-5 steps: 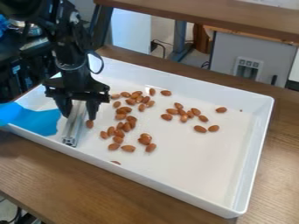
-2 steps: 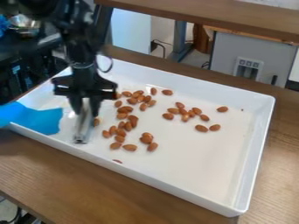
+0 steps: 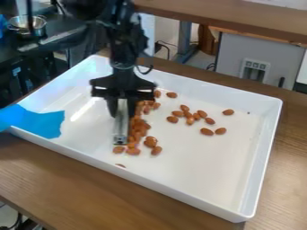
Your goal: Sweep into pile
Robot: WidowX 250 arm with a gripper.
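The gripper [image 3: 122, 110] hangs over the left-centre of the white tray [image 3: 203, 179], shut on a silver metal bar [image 3: 121, 128] that extends toward the tray's front. Close against the bar's right side lies a crowded strip of almonds [image 3: 139, 128], partly hidden by the gripper at its upper end. Two almonds [image 3: 133, 151] rest just below the bar's front end. Farther right, a looser group of almonds [image 3: 190, 117] is spread over the tray floor, and one almond [image 3: 120, 165] lies by the front wall.
Blue tape or cloth [image 3: 41, 122] covers part of the tray's left edge. The raised tray walls surround the almonds. A wooden table [image 3: 120, 193] supports the tray, with a metal bowl [image 3: 27, 25] in the left background.
The gripper and bar have moved right across the tray. Almonds beside the bar have shifted right and bunched more tightly, while the looser right-hand group stays put.
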